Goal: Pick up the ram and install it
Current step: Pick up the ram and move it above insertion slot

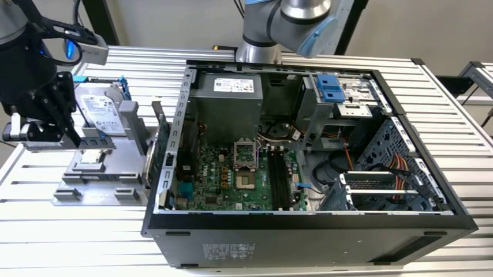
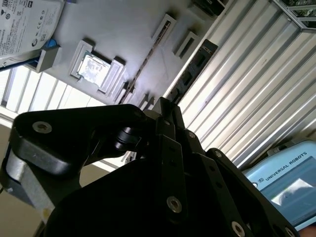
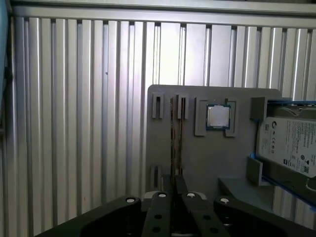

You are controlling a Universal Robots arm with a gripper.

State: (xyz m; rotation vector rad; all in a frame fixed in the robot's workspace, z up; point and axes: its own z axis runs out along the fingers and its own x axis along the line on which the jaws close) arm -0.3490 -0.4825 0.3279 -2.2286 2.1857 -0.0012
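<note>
Green and thin, the ram [image 3: 173, 133] stood on its long edge in a slot of the grey holder [image 3: 197, 163], outside the computer case [image 1: 308, 242]. It showed edge-on as little more than a line in both wrist views. I judged it light and stiff but fragile, a board that would crack if twisted and whose chips would not like a hard pinch. The sensible hold looked to be across its two flat faces, near the middle of the upper edge, squeezed gently. The gripper [image 3: 174, 180] hung above the holder, roughly in line with the stick, its fingers drawn together with another ram stick between them. Just beside the ram a small silver processor chip [image 3: 217, 117] lay in its own recess, and beyond that a hard drive [image 3: 291, 143] sat in a blue frame. Both seemed near enough to be knocked by a careless approach. Little grey posts crowded the ends of the stick. A ribbed metal table [image 3: 74, 123] ran under it all. Inside the case, the black memory slots [image 1: 279, 179] sat hemmed in by cables and a drive cage.
</note>
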